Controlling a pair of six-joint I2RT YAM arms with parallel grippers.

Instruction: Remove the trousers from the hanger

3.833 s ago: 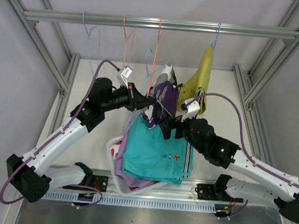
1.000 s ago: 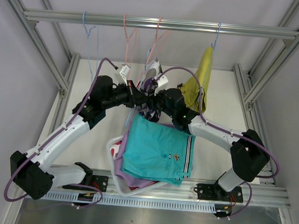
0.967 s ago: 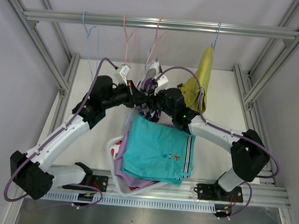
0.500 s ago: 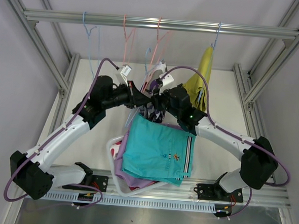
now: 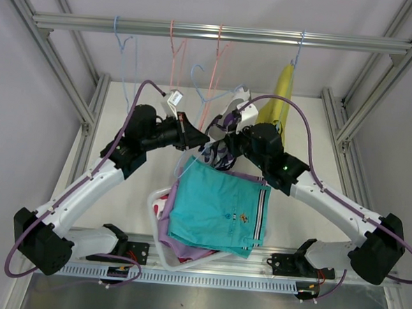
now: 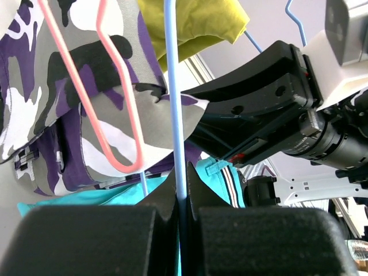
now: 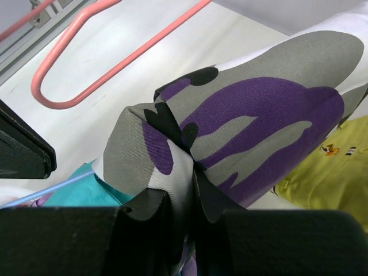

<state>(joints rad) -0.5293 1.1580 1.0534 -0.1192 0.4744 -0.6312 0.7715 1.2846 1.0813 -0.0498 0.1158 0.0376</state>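
Purple-black-white camouflage trousers [image 7: 241, 121] are bunched between the pads of my right gripper [image 7: 192, 195], which is shut on the cloth. From above, that pair [image 5: 216, 152] hangs between the two grippers. My left gripper [image 6: 181, 198] is shut on the thin wire of a light blue hanger [image 6: 175, 115], just left of the right gripper [image 5: 228, 136]. Mustard yellow trousers [image 5: 283, 96] hang from the rail at the right. Teal trousers [image 5: 220, 204] lie on top of a pile, with lilac [image 5: 179, 247] and red-and-white [image 5: 162, 206] pairs under them.
A white basket [image 5: 156, 225] at the near middle holds the pile. Bare hangers hang from the top rail [image 5: 220, 33]: one blue [image 5: 122, 44] and two pink [image 5: 176, 47]. A pink hanger [image 6: 115, 115] dangles close to the camouflage cloth. Frame posts stand left and right.
My right arm has moved away from me, toward the rail, and its jaws have then closed on the camouflage trousers. The left gripper stays put on the hanger.
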